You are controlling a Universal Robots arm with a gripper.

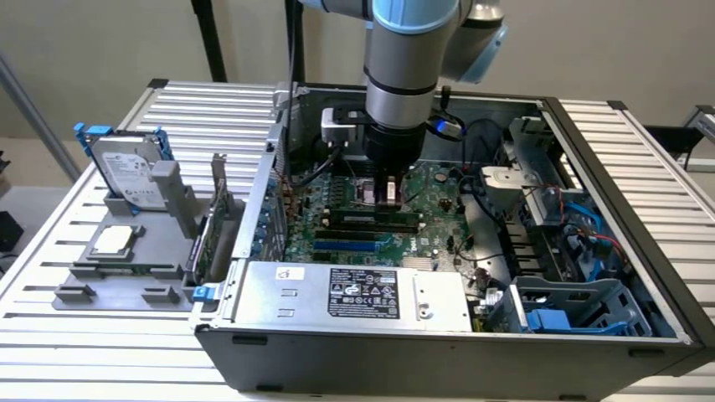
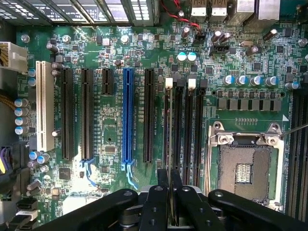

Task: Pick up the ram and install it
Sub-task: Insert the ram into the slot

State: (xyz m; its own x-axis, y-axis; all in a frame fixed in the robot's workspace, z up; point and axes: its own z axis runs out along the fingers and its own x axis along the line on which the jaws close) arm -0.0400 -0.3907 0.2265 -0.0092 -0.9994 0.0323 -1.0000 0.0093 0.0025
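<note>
Around your work you have an open case [image 1: 470, 335] on a ribbed tabletop [image 1: 67, 335], with the power supply [image 1: 357, 293] along its near edge and a blue drive cage [image 1: 575, 306] toward the exterior view's right. Cables [image 1: 480, 134] hang close by the arm, inside the case. Off to the exterior view's left a grey fixture [image 1: 123, 268] carries a hard drive [image 1: 123, 172] standing upright, an expansion card [image 1: 214, 226] on edge and a CPU [image 1: 112, 241] lying flat.

Your arm [image 1: 408, 67] comes straight down into the case, wrist vertical, gripper [image 1: 388, 191] just over the motherboard [image 1: 357, 226]. In the wrist view the jaws stand narrow, closed on the ram [image 2: 167, 144] — seen edge-on, it runs along the memory slots [image 2: 187, 130], lined up with the slot farthest from the empty CPU socket [image 2: 245, 168]. Whether it is seated you cannot tell. The blue slot [image 2: 127, 115] and white slot [image 2: 44, 106] lie beside these, apart.

Behind the tabletop — a plain pale wall [image 1: 100, 42].
</note>
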